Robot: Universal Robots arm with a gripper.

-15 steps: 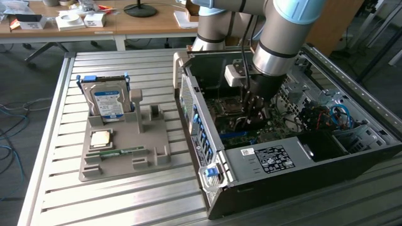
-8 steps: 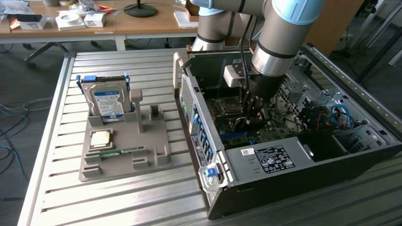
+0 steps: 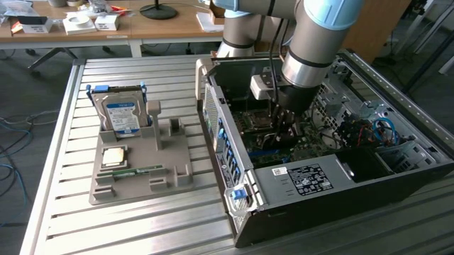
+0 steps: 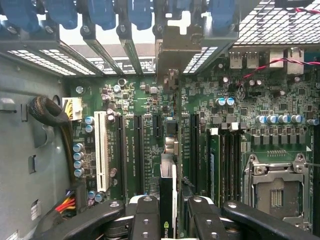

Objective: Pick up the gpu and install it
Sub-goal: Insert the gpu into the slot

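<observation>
Inside the case [image 3: 319,218], holding the gpu [image 4: 167,186] clamped edge-on in the gripper [image 4: 172,210] over the board [image 4: 135,150]. Might jam beside a slot [image 4: 193,150] or snag the bracket [image 4: 172,47] if pressed tilted.

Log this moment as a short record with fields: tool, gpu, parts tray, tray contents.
tool: inside the open computer case, shut on the gpu
gpu: held edge-on over the motherboard slots; whether it is seated cannot be told
parts tray: on the slatted table, to the exterior view's left of the case
tray contents: hard drive standing upright, processor lying flat, memory stick lying flat
</observation>
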